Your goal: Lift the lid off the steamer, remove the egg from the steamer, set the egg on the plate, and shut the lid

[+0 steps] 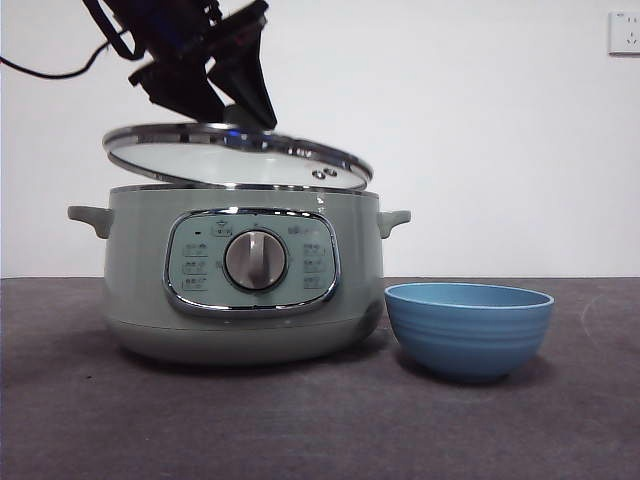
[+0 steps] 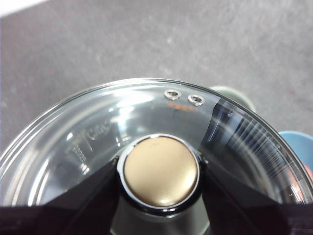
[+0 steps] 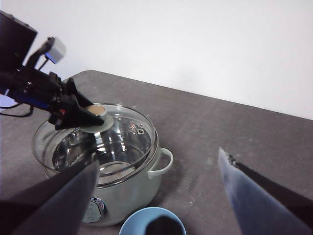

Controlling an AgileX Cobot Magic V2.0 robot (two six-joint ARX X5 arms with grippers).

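Left gripper (image 1: 235, 105), upper left, pinches the clear glass lid (image 1: 237, 157) tilted above the sage-green steamer (image 1: 240, 285); right gripper (image 3: 156, 196) waits spread; a slip could drop it.

We seem to be in a bare test room or lab rather than a lived-in kitchen: a plain white wall (image 1: 480, 130) fills the upper frame, with one wall socket (image 1: 624, 32) at the upper right. Below, a dark grey table (image 1: 320, 420) carries only a steamer (image 1: 240, 280) and a blue plate (image 1: 468, 328).
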